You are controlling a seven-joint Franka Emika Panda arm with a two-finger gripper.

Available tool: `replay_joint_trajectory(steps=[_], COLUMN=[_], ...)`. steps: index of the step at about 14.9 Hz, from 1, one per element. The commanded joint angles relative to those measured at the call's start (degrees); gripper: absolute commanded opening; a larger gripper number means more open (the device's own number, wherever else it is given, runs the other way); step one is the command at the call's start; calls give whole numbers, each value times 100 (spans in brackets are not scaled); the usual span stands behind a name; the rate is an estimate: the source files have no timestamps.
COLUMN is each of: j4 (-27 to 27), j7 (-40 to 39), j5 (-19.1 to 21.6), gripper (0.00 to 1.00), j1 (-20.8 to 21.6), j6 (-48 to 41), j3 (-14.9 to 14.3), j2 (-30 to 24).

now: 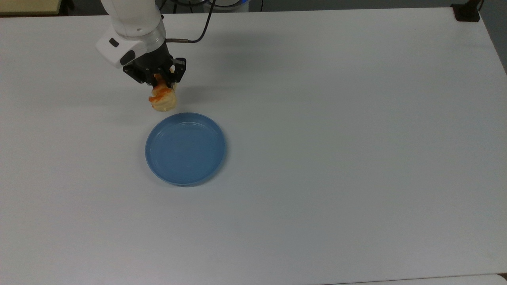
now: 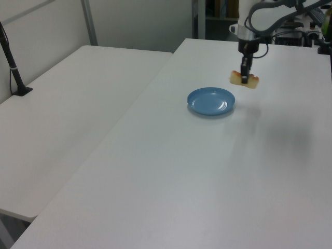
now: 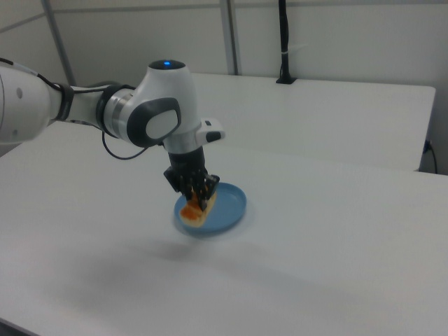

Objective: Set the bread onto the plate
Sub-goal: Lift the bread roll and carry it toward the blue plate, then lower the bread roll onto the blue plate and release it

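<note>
The pale-yellow bread with orange stripes hangs in the air, held from above by my gripper, which is shut on it. In the top view it hovers just beyond the far-left rim of the blue plate. The left view shows the bread lifted clear of the table, up and to the right of the plate. From the right view, the bread overlaps the plate's left edge under my gripper.
The white table stretches wide and bare around the plate. A second white table adjoins it on the left view's left, with a black post standing on it. A black mount sits at the top view's far right corner.
</note>
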Motion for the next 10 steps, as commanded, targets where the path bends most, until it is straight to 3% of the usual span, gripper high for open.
replay_joint_trajectory(steps=[1, 3, 5, 6, 7, 8, 10], j4=[833, 1291, 1644, 1689, 1689, 1680, 1654], j7=[880, 1320, 1795, 1884, 1946, 1946, 1946], j5=[139, 112, 51, 16, -45, -98, -283], gripper=[33, 37, 52, 65, 90, 100, 100], j1=[13, 5, 31, 48, 48, 48, 92], j6=[346, 382, 557, 662, 715, 725, 655], j3=[347, 480, 594, 621, 638, 639, 639], j2=[787, 1315, 1834, 1949, 1994, 1994, 1898])
